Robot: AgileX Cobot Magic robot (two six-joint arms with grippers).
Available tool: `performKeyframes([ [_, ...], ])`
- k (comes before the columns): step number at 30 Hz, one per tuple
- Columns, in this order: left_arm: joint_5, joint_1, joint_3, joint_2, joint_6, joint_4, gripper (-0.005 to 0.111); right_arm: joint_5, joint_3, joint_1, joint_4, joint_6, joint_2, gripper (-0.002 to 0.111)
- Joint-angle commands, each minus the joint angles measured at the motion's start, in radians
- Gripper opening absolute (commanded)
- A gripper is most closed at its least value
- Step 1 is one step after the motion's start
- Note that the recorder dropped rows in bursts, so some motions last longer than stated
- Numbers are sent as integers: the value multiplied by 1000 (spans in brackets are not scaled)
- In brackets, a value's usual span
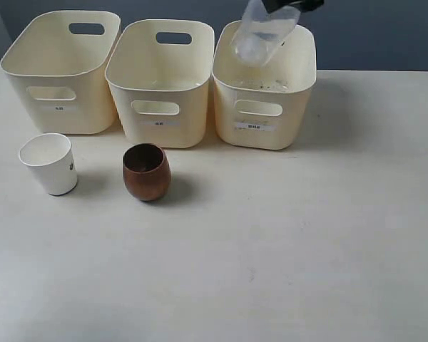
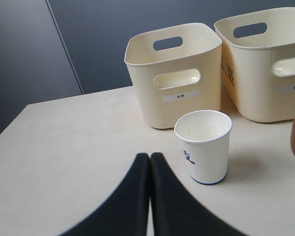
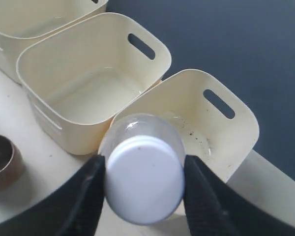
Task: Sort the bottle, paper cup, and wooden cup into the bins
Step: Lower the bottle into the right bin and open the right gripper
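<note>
Three bins are lining the far edge of the table (image 1: pixel 307 249), side by side. Left gripper (image 2: pixel 150 196) is sitting pinched closed and empty, pointing just beside the paper cup (image 1: pixel 50 164). That cup is standing upright toward the table's left edge, in front of the left bin (image 1: pixel 57 117). Wooden cup (image 1: pixel 147 172) is standing mouth up just to its right, before the middle bin (image 1: pixel 160 132). Both are apparently waiting their turn. Right gripper (image 3: pixel 145 182) is clamping the bottle (image 1: pixel 264 35) near its cap end and tilting it base-down above the right bin (image 1: pixel 260 135), likely lining up a drop inside.
</note>
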Motion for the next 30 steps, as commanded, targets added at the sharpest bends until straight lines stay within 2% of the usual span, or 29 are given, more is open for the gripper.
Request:
performKeyframes([
  [1,-5,-5,-5,5,-1,-4,0,-10,-99,-55,-13,14,117,-1],
  [9,-5,-5,-5,5,-1,-4,0,35,-354,-102,-29,14,419,-1],
  [14,-5,-5,-5,5,-1,-4,0,231,-582,-132,-51,1,597,-1],
  [17,-5,-5,-5,5,-1,-4,0,312,-661,-134,-49,-9,659,-1],
  [30,-5,-5,-5,5,-1,-4,0,390,-803,-161,86,-72,809,-1],
])
